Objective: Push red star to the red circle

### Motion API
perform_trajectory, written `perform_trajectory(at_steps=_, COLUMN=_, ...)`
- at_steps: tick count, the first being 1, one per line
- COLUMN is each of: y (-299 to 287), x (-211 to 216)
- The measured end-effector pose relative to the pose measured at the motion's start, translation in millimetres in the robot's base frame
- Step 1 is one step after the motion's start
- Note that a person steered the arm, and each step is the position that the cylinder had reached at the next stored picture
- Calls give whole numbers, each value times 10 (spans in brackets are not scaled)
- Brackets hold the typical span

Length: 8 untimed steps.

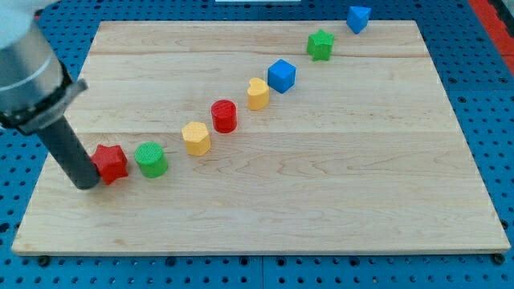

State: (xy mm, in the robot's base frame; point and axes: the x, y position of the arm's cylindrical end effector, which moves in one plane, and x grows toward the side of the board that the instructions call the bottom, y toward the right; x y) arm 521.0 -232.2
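The red star lies at the board's left, just left of the green cylinder. My tip rests on the board against the star's left side. The red circle, a short red cylinder, stands near the board's middle, up and to the right of the star. The yellow hexagon block and the green cylinder lie between the star and the red cylinder.
A yellow heart block, blue cube, green star and blue block continue the diagonal row toward the view's top right. The wooden board lies on a blue pegboard; its left edge is near my tip.
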Motion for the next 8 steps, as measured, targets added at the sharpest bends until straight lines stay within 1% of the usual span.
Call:
perform_trajectory(at_steps=1, y=175, x=-117)
perform_trajectory(at_steps=3, y=391, x=-507)
perform_trajectory(at_steps=4, y=674, x=-554)
perform_trajectory(at_steps=6, y=1438, x=-585)
perform_trajectory(at_steps=7, y=1505, x=-694)
perform_trajectory(at_steps=8, y=1103, x=-571)
